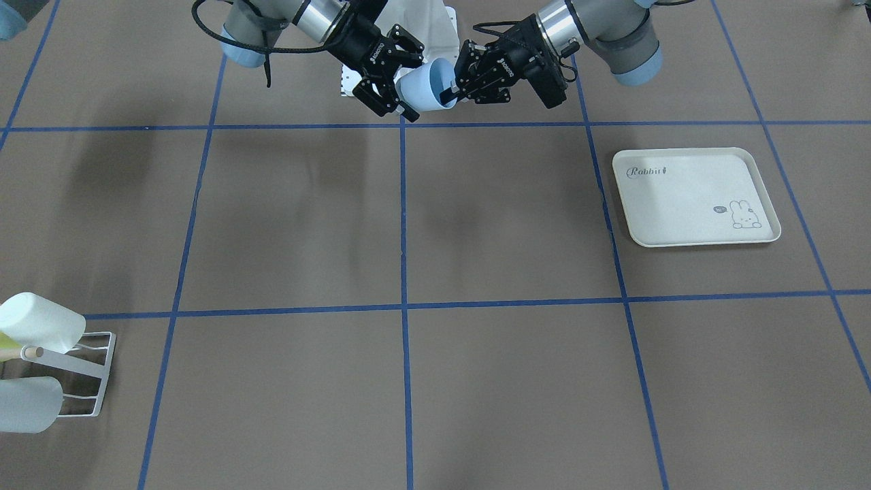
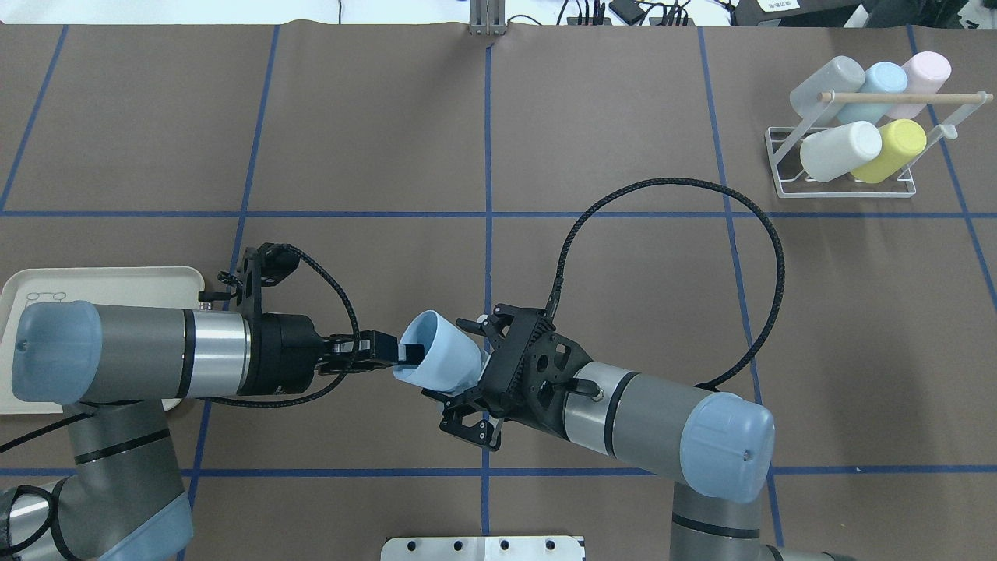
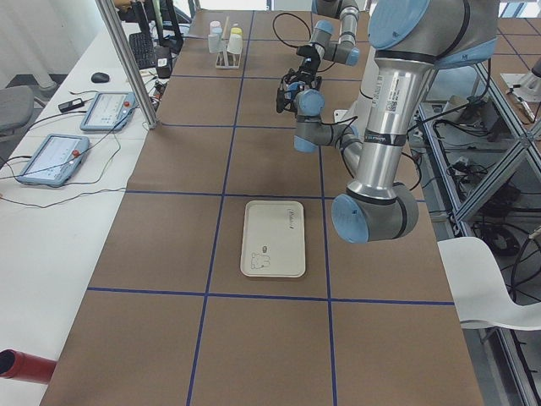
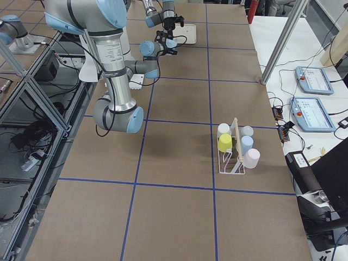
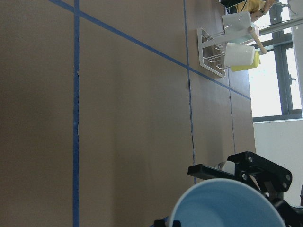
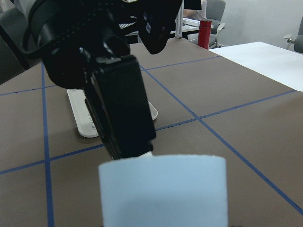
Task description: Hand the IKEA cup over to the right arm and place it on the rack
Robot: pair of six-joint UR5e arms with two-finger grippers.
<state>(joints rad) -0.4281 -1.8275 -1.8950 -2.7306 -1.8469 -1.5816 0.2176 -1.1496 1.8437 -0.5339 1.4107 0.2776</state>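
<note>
Light-blue IKEA cup [image 2: 438, 357] in air between arms, well apart from rack [image 2: 845, 194]. Left gripper [image 2: 406, 354] pinches rim, one finger inside. Right gripper [image 2: 461, 374] spread wide around base, not clamped. I judge cup light, stiff, slick, tapered; I'd clamp lower wall squarely.

Light-blue cup [image 6: 163, 189] at lower centre. Black left gripper [image 6: 135, 152] reaches in from upper left, tip touching cup's top edge. Cream tray [image 6: 78, 113] flat on brown desk [image 6: 246, 118] behind. Red bottle [image 6: 204, 34] far back.
</note>
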